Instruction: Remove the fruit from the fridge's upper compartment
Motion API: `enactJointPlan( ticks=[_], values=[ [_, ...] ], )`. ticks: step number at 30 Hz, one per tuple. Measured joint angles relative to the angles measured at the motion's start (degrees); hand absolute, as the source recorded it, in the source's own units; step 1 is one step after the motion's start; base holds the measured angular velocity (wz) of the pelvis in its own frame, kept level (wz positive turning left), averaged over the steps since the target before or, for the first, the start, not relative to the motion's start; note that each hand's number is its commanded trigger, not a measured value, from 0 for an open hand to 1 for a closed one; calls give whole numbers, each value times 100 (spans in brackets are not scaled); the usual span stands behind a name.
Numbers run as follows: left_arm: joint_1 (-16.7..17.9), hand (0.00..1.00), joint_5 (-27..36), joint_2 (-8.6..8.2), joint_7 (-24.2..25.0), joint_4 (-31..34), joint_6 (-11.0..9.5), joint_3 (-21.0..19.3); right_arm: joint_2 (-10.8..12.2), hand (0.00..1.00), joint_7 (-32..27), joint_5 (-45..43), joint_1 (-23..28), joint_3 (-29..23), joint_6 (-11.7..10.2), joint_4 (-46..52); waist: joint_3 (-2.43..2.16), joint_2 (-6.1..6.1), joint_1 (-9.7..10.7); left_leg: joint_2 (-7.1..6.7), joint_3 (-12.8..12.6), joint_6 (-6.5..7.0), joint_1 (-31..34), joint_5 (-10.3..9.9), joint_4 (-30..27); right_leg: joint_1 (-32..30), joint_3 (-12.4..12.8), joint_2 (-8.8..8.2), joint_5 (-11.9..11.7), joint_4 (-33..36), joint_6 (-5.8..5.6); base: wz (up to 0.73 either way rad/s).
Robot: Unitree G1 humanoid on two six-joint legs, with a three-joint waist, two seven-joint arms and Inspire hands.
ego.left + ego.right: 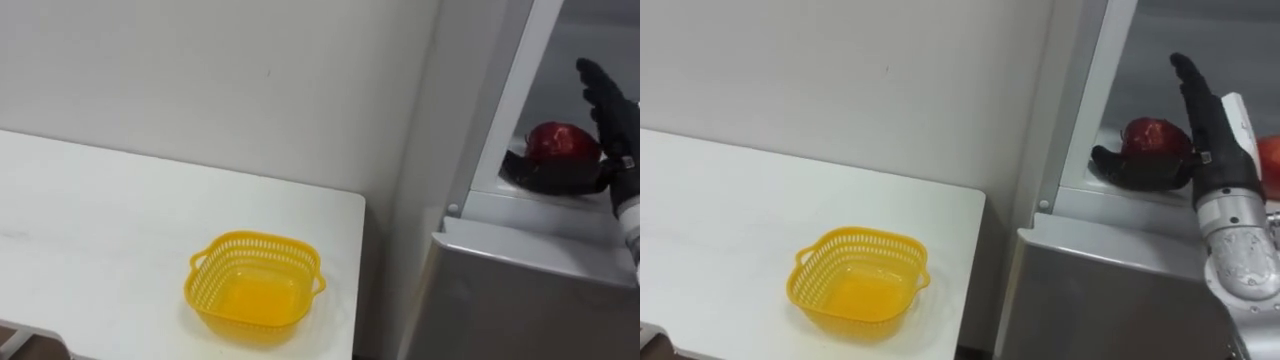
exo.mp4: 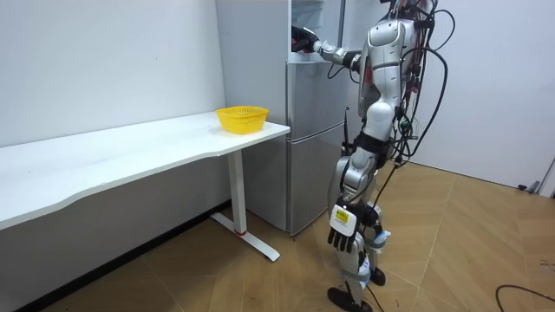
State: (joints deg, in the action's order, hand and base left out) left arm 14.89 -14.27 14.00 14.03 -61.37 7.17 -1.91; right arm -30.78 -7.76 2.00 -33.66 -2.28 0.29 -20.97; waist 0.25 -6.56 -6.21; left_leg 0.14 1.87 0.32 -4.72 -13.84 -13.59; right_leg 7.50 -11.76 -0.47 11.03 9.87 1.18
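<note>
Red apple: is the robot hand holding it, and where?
Nothing gripped. The right robot hand is open, thumb low in front of the red apple, fingers straight.

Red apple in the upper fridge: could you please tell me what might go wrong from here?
The right hand is open beside the red apple, fingers straight, not yet gripping; a poor closing could push it off the shelf. Another red fruit sits close by the hand and might get knocked.
</note>
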Motion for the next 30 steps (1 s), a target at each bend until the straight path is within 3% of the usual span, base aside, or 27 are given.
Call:
enactJointPlan(
  ticks=[1, 2, 7, 17, 30],
  values=[
    [0, 0, 0, 0, 0, 1, 9, -1, -3, 89, 53, 25, -18, 5, -3, -53, 1, 1, 0, 0, 0, 0, -1, 0, -3, 7, 0, 0, 0, 2, 0, 0],
    [0, 0, 0, 0, 0, 5, 38, -1, -17, 100, 138, 86, -76, 22, 6, -196, 1, 2, -1, 0, -6, 0, -14, 0, -9, 26, -1, -1, 0, 4, 0, 0],
    [2, 0, -4, 7, 3, 75, 160, 0, -95, 100, 425, 223, -239, 110, 91, -601, 3, 11, -21, 0, -1, -1, -49, -4, 18, 66, 2, 3, 0, 21, 1, 0],
    [32, 0, 1, 20, -15, 75, 209, -2, -167, 100, 569, 196, -364, 110, 70, -813, -19, 11, -30, 1, -5, -1, -64, -3, -20, 75, -6, 5, -1, 23, 2, 0],
    [-34, 0, 2, 28, -93, 74, 210, 9, -165, 100, 573, 361, -397, 115, 99, -788, -14, 20, -44, 2, 5, -1, -83, -3, 10, 73, -9, 0, 0, 69, 1, 0]
  ],
)
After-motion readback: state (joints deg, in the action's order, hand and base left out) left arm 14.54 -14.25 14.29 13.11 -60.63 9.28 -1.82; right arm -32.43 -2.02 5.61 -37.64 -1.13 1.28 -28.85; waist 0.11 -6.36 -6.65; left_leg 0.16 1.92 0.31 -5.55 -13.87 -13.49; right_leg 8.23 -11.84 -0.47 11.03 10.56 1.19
